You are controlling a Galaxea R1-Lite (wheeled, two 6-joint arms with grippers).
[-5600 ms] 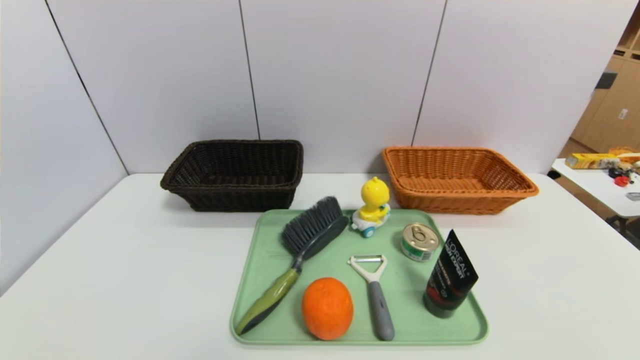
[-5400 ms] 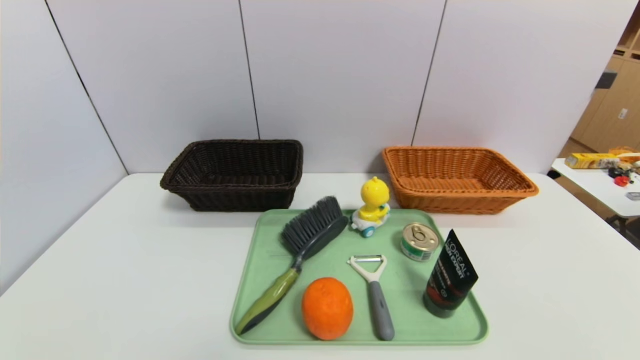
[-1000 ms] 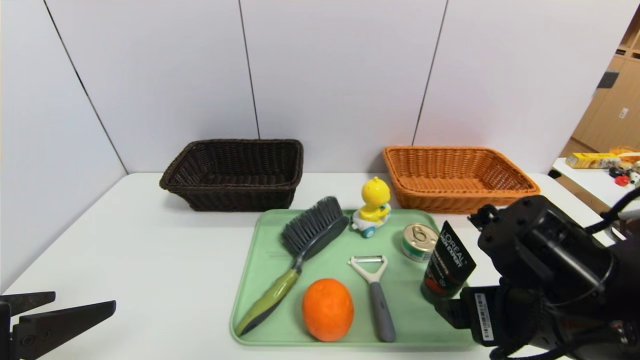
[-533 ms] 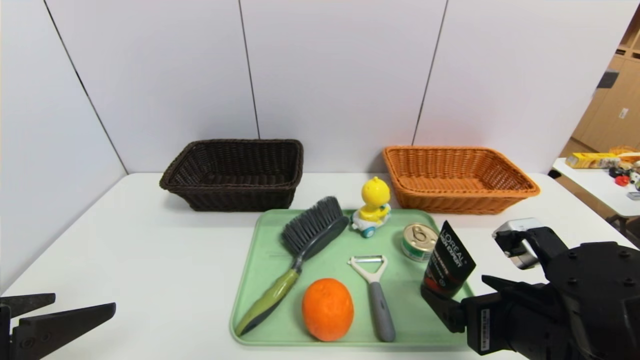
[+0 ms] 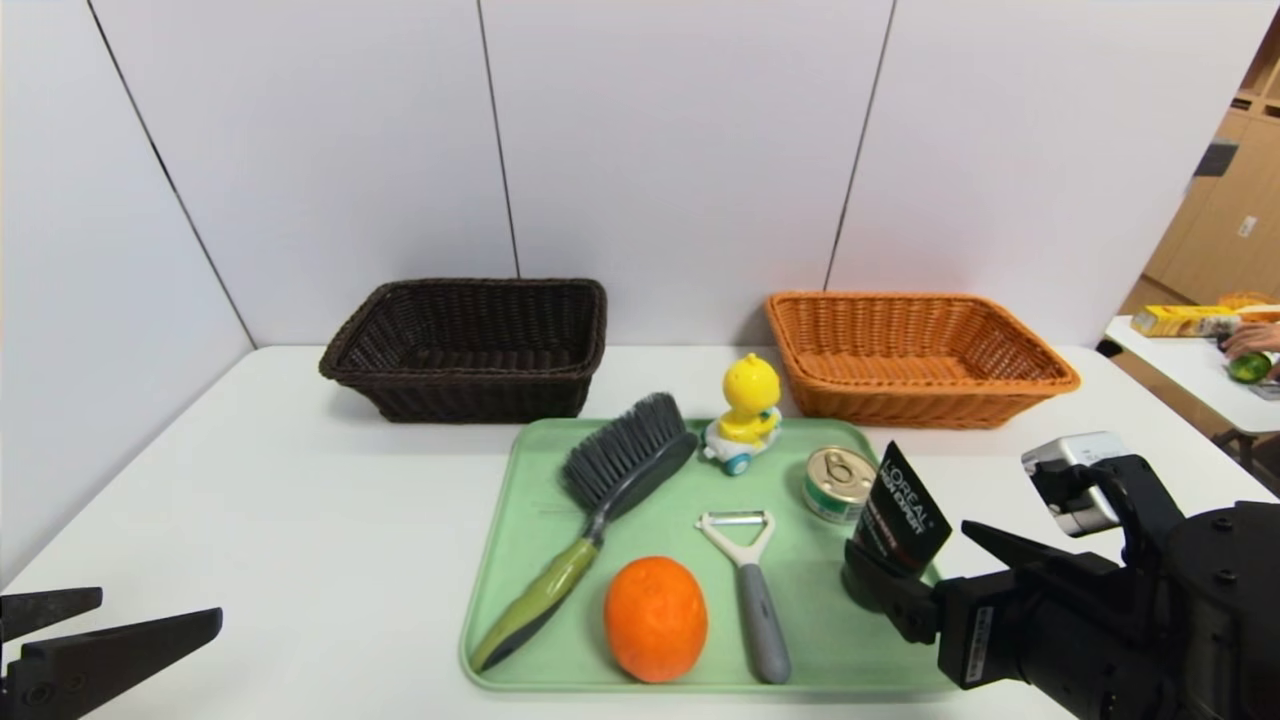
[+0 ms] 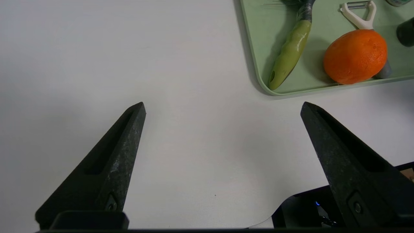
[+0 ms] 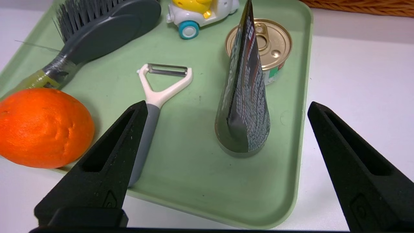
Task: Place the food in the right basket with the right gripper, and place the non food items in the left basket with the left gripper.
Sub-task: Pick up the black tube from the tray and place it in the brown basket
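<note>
A green tray holds an orange, a gold-lidded can, a grey brush, a peeler, a yellow duck toy and a black upright tube. My right gripper is open at the tray's front right corner. Its fingers stand either side of the tube without touching it. The can lies just beyond the tube. My left gripper is open and empty over the table's front left, far from the tray.
A dark brown basket stands at the back left and an orange basket at the back right, both behind the tray. Bare white table lies left of the tray. A side table with clutter is at the far right.
Both arms have come into view since the earliest frames. Over the last second my right gripper has dropped lower and turned toward the tube. The left gripper has barely moved.
</note>
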